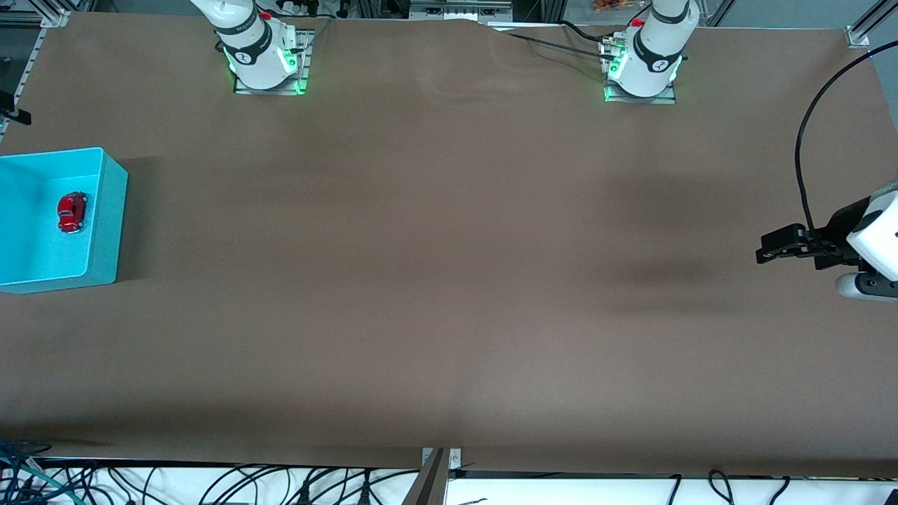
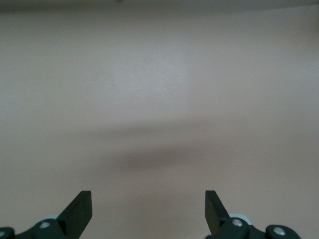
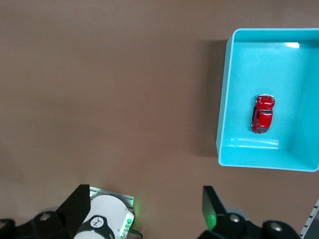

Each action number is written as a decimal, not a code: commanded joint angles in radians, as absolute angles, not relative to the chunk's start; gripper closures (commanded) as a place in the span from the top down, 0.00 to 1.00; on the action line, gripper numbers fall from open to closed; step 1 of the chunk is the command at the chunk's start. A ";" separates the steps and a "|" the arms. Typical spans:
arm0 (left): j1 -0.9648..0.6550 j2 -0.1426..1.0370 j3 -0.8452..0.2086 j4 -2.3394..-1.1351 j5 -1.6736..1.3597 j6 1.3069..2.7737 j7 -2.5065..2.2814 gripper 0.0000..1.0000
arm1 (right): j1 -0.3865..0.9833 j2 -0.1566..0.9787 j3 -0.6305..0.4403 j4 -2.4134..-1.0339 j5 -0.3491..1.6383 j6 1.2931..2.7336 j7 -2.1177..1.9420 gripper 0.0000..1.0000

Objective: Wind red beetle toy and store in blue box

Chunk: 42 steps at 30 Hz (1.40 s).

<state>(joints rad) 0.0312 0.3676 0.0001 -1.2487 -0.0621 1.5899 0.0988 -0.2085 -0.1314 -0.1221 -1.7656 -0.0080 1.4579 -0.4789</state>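
The red beetle toy (image 1: 72, 212) lies on the floor of the blue box (image 1: 105, 217), which sits at the right arm's end of the brown surface (image 1: 449, 280). Seen from the right wrist view, the toy (image 3: 262, 113) rests in the middle of the box (image 3: 225, 124), touching none of the walls. Judged from that, the storing looks done, though nothing here shows whether the spring is wound.

The right gripper (image 3: 144, 209) hangs high over the surface beside the box, near its own arm's base, with its jaws wide apart and nothing between them. The left gripper (image 1: 770, 249) waits at the opposite end of the surface from the box, over bare cloth, and the left wrist view shows its jaws (image 2: 148, 211) spread and empty too.

The risks from here are small. If the toy is wound, it may roll inside the box and bump a wall, but the walls look tall enough to keep it in. If an arm moves back toward the box, a low pass could catch the rim and shove the box along the surface. A regrasp of so small and glossy a toy could also slip.
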 commanded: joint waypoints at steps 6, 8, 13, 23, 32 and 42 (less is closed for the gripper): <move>0.032 0.385 -0.003 -1.213 -0.052 1.578 0.110 1.00 | -0.209 -0.150 -0.017 -1.727 -0.023 1.391 -0.327 1.00; 0.032 0.385 -0.002 -1.213 -0.052 1.578 0.110 1.00 | -0.206 -0.152 0.001 -1.721 -0.023 1.387 -0.296 1.00; 0.032 0.385 -0.003 -1.213 -0.052 1.578 0.110 1.00 | -0.201 -0.152 0.073 -1.720 -0.018 1.385 -0.201 1.00; 0.032 0.385 -0.003 -1.213 -0.052 1.578 0.110 1.00 | -0.175 -0.144 0.172 -1.720 -0.012 1.396 -0.043 1.00; 0.032 0.385 -0.003 -1.213 -0.052 1.578 0.110 1.00 | -0.167 -0.133 0.212 -1.718 -0.006 1.408 0.015 1.00; 0.032 0.385 -0.003 -1.213 -0.052 1.578 0.110 1.00 | -0.155 -0.127 0.210 -1.720 -0.006 1.431 0.015 1.00</move>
<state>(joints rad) 0.0312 0.3678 0.0001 -1.2488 -0.0621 1.5899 0.0988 -0.1619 -0.1357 0.2130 -1.7392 -0.0079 1.4261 -0.0007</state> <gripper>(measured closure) 0.000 0.000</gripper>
